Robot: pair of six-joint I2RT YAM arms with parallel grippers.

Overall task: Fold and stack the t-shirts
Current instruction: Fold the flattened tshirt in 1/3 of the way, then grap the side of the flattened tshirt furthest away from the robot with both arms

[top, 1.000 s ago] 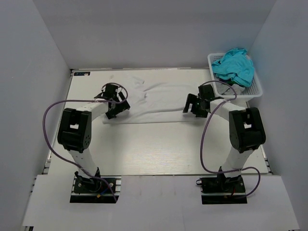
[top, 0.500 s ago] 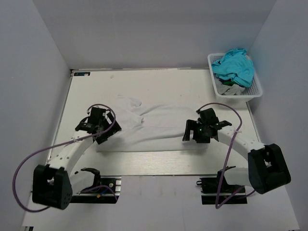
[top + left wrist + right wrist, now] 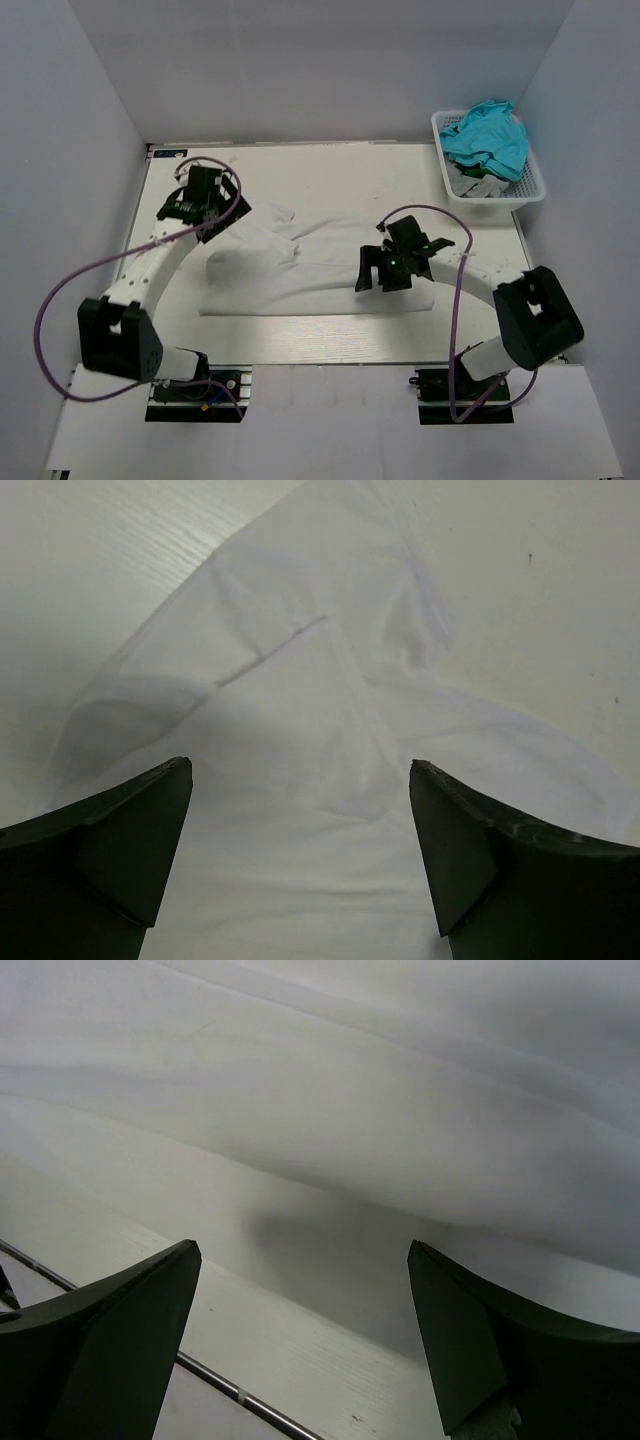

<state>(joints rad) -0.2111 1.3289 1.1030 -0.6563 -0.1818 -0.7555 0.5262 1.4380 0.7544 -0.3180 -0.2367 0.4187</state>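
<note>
While your left gripper [image 3: 208,205] hangs with its fingers spread and empty above the far left part of the cloth, the white t-shirt [image 3: 300,272] lies rumpled across the middle of the table [image 3: 300,170]. Your right gripper [image 3: 380,278] hovers over the t-shirt's near right edge, also spread, holding nothing. Far right, a basket [image 3: 532,190] holds teal cloth [image 3: 487,135].

The t-shirt [image 3: 310,272] is plain white on a cream, faintly wood-grained table [image 3: 330,335] — the lattice-patterned white basket [image 3: 497,199] holds turquoise cloth [image 3: 487,138], and the walls [image 3: 320,70] are pale grey.
</note>
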